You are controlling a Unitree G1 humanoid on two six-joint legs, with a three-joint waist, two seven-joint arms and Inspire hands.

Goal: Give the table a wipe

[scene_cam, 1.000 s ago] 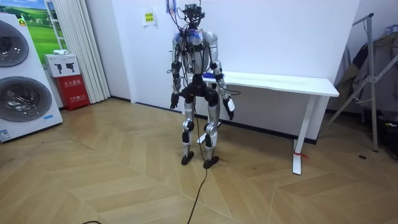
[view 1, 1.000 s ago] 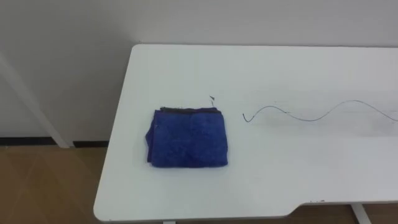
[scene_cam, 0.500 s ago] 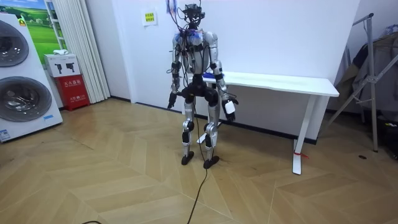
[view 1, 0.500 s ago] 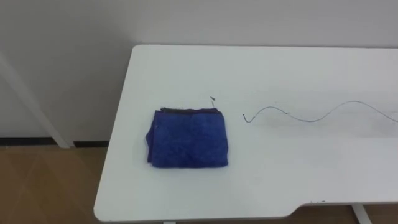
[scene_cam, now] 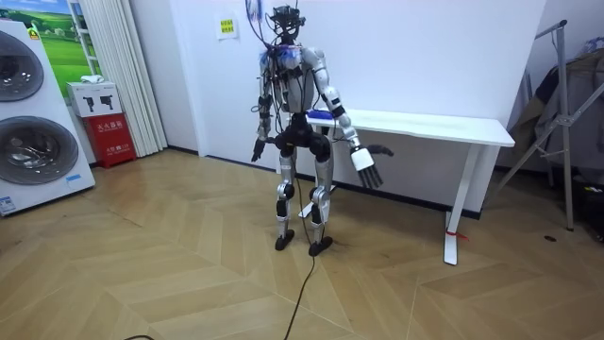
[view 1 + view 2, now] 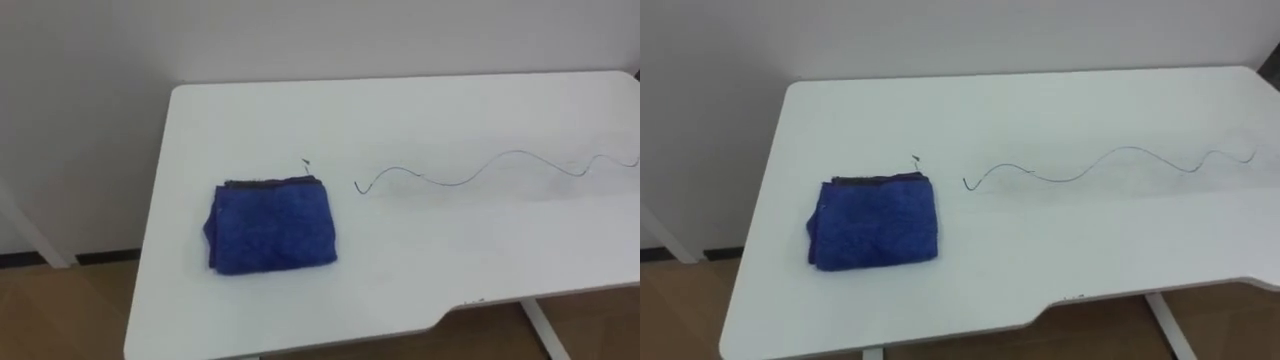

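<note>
White table (image 6: 420,110) is sitting against a plain wall, and the folded blue cloth (image 6: 272,227) is lying flat near its left end, about midway between the front and back edges. It's looking like soft terry, light and floppy, so I'm guessing it'll be sagging or unfolding if pinched by one corner. Pressing flat on the middle, or grabbing across the thick folded edge, is seeming safer. Just right of its back corner a tiny dark speck (image 6: 306,161) is sitting, then a thin wavy line (image 6: 480,172) is running off toward the right end, probably what's needing the wipe. Nothing's getting in the way between cloth and line. In the room view the robot's standing at the table's left end. Its left hand (image 5: 257,151) is hanging by the hip open and holding nothing. The right hand (image 5: 366,168) is sticking out in front of the table, below the top, with fingers loose and holding nothing.
</note>
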